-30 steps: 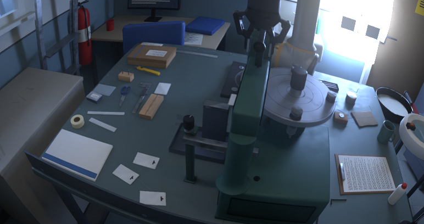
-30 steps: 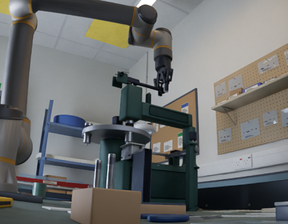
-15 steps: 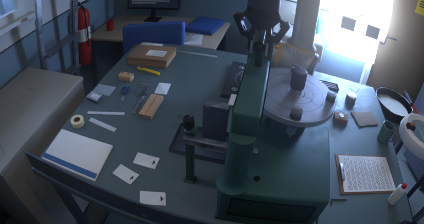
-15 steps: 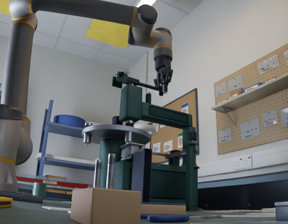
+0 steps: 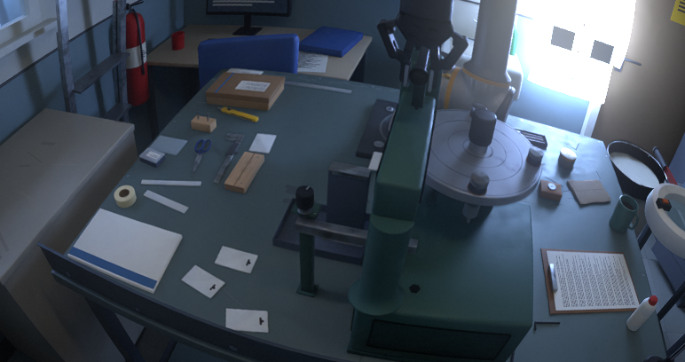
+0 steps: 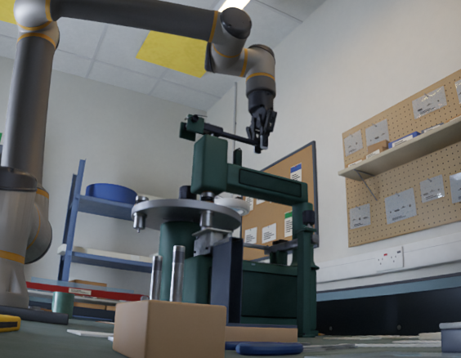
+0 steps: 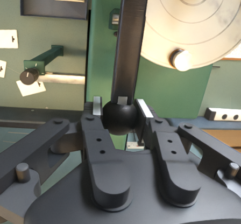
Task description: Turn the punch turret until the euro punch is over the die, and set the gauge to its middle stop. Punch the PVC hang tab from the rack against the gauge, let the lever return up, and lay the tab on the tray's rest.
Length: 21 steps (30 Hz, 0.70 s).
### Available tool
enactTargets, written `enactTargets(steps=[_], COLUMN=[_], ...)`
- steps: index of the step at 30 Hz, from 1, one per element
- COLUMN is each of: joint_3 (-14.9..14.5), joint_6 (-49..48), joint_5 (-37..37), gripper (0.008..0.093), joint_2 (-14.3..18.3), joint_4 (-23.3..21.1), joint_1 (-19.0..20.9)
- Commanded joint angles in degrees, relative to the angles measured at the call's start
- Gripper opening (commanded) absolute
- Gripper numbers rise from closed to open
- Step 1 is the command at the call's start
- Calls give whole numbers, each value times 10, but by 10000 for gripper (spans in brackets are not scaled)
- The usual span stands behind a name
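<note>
The press lever's black ball knob (image 7: 119,118) sits between my fingers, one on each side of it. My gripper (image 7: 119,109) is closed on the knob, high above the green punch press (image 5: 407,178). The lever (image 6: 229,135) stands raised, running back to its pivot on top of the press. The grey punch turret (image 5: 484,156) is a round disc with several punches, to the right of the press arm. The gauge knob (image 5: 304,196) is black and sits on a bar left of the press. White tabs (image 5: 236,259) lie on the table's front. The die is hidden under the turret.
A dark tray (image 5: 316,231) lies at the press's left foot, behind the gauge bar. A wooden block (image 5: 245,171), scissors (image 5: 201,149), a tape roll (image 5: 125,196) and a white pad (image 5: 125,248) cover the table's left. A clipboard (image 5: 591,281) lies on the right.
</note>
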Motion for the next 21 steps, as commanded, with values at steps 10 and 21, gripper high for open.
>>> enactTargets(steps=[10,21], joint_3=[6,12], joint_6=[0,0], joint_5=[0,0], gripper=[80,80], joint_2=[0,0], joint_4=[-6,-12], joint_1=[0,0])
